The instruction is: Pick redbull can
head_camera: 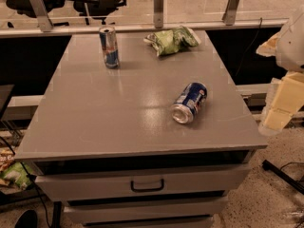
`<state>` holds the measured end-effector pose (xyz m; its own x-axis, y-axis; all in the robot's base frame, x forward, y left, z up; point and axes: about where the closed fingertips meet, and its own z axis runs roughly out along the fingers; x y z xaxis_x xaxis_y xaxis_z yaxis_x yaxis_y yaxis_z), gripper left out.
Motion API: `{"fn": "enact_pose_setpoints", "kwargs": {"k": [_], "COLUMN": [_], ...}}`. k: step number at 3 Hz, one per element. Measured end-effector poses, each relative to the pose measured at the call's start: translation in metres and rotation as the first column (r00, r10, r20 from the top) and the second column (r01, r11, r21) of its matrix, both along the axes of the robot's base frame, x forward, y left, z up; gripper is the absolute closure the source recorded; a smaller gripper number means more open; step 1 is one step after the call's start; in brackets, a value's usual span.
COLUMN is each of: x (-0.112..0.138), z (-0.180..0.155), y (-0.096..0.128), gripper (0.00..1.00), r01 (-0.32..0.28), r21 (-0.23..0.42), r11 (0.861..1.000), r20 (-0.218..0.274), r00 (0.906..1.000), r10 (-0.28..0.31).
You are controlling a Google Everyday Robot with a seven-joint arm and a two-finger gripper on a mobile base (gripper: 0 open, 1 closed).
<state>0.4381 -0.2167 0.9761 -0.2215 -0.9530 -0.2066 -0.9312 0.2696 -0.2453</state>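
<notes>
The redbull can [109,46] stands upright near the far left of the grey cabinet top [95,122]. It is slim and tall, blue and silver with a red mark and a silver top. My gripper [277,114] hangs at the right edge of the view, off the cabinet's right side and about level with its front half. It is far from the can and holds nothing that I can see. Its pale arm [292,42] rises above it.
A wider dark-blue soda can [190,102] lies on its side right of centre. A green chip bag [172,40] lies at the far edge. Drawers with a dark handle [147,185] are below. A railing [158,8] runs behind the cabinet.
</notes>
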Motion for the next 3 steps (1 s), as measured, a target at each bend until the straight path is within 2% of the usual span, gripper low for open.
{"fn": "enact_pose_setpoints", "kwargs": {"k": [1,2,3], "x": [0.000,0.015,0.055], "z": [0.000,0.003,0.003], "y": [0.000,0.012,0.033], "gripper": [0.00,0.00,0.00], "r01": [0.000,-0.025,-0.040], "r21": [0.000,0.054,0.137], "r11": [1.000,0.998,0.990], "r20": [0.000,0.040,0.101], "r00": [1.0000,0.9989,0.9945], "r10": [0.000,0.023,0.027]}}
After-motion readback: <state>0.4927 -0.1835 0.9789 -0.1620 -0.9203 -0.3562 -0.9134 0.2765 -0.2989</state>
